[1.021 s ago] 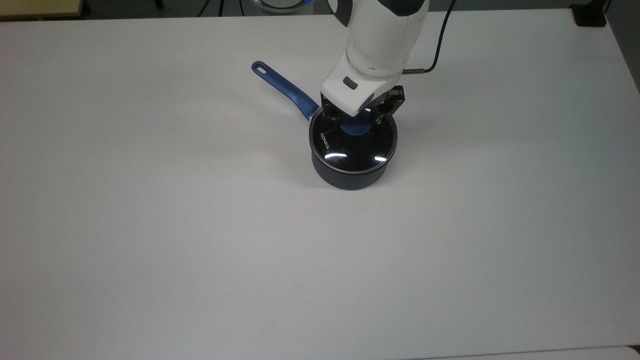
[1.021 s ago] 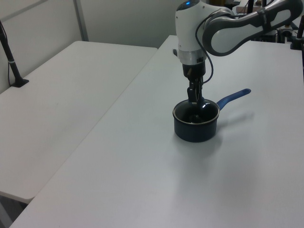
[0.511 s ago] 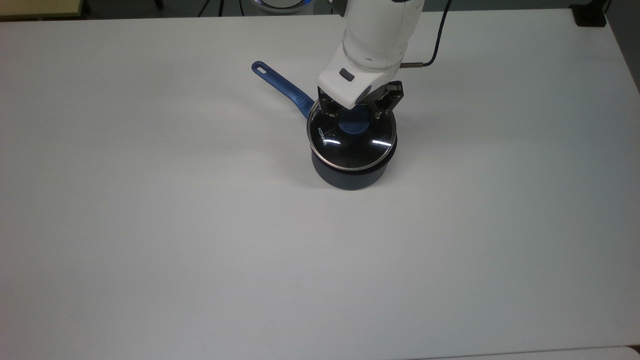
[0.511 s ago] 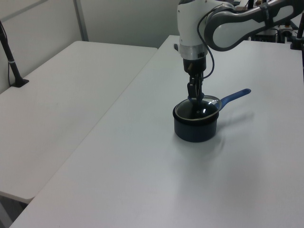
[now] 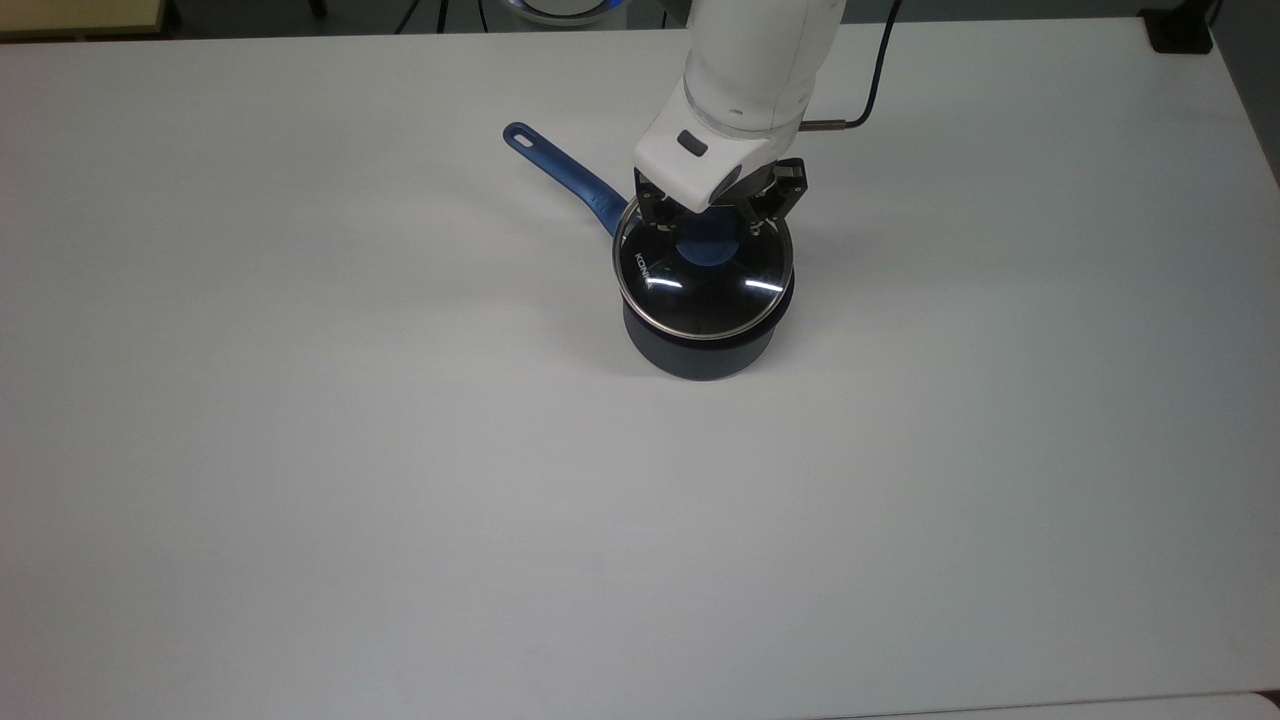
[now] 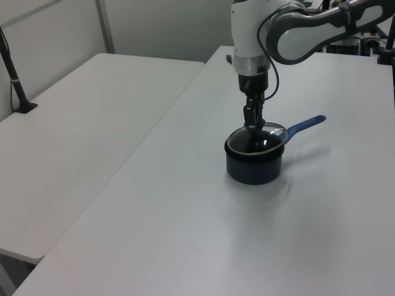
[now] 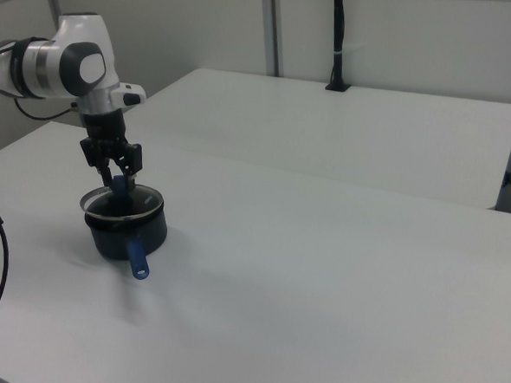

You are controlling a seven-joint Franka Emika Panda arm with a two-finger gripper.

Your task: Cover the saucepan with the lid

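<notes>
The saucepan (image 5: 700, 355) is small, dark navy and round, and stands mid-table with its long blue handle (image 5: 560, 170) pointing to the top view's upper left. The glass lid (image 5: 700, 295) with a metal rim hangs just above the pan's mouth, slightly off its rim. My gripper (image 5: 708, 232) comes straight down from above and is shut on the lid's blue knob (image 5: 708, 252). In the left view the gripper (image 6: 252, 123) holds the lid (image 6: 259, 140) over the saucepan (image 6: 253, 169). The right view has the gripper (image 7: 119, 181), lid (image 7: 116, 202) and saucepan (image 7: 127, 231) at its left.
The white table (image 5: 300, 450) stretches wide around the pan. A black cable (image 5: 870, 90) trails behind the arm. A second white table (image 6: 80, 123) stands beside this one, with a black post (image 6: 15, 80) on it.
The gripper closed on the knob and rose a little, lifting the lid off the saucepan's rim. In the last half second it barely moved. The saucepan stayed put.
</notes>
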